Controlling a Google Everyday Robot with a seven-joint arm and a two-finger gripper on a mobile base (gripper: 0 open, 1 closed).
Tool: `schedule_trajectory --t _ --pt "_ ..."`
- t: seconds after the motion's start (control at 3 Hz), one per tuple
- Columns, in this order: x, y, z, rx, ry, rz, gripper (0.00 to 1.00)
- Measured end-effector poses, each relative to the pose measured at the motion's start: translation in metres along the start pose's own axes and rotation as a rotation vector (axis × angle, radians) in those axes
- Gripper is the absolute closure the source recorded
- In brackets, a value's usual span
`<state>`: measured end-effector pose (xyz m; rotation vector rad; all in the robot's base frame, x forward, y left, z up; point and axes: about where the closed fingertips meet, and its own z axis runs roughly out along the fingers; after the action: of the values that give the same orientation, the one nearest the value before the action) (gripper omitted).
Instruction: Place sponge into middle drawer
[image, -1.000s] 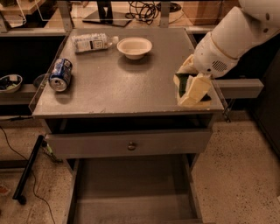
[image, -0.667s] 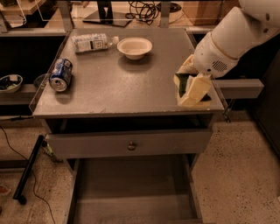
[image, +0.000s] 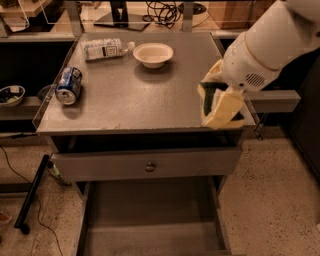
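My gripper (image: 217, 111) hangs over the right front corner of the grey table top (image: 125, 100), at the end of the white arm (image: 270, 45). It is shut on the sponge (image: 206, 98), a yellow block with a dark green face, held just above the table's edge. The cream fingers (image: 228, 107) cover much of the sponge. The middle drawer (image: 150, 215) is pulled open below the table at the bottom of the view, and its flat grey floor is bare. The sponge is above it and to its right.
A white bowl (image: 153, 53), a lying water bottle (image: 105, 48) and a lying blue can (image: 68, 85) sit on the table top. The knobbed top drawer (image: 150, 166) juts out slightly above the open drawer. A black pole (image: 32, 192) lies on the floor at left.
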<state>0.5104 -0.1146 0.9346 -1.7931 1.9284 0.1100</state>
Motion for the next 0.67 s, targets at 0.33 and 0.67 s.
schedule_trajectory --t 0.33,0.67 --pt "-0.001 0.027 0.055 -0.033 -0.009 0.031 1.00" --pt "0.002 0.043 0.070 -0.034 -0.013 0.049 1.00"
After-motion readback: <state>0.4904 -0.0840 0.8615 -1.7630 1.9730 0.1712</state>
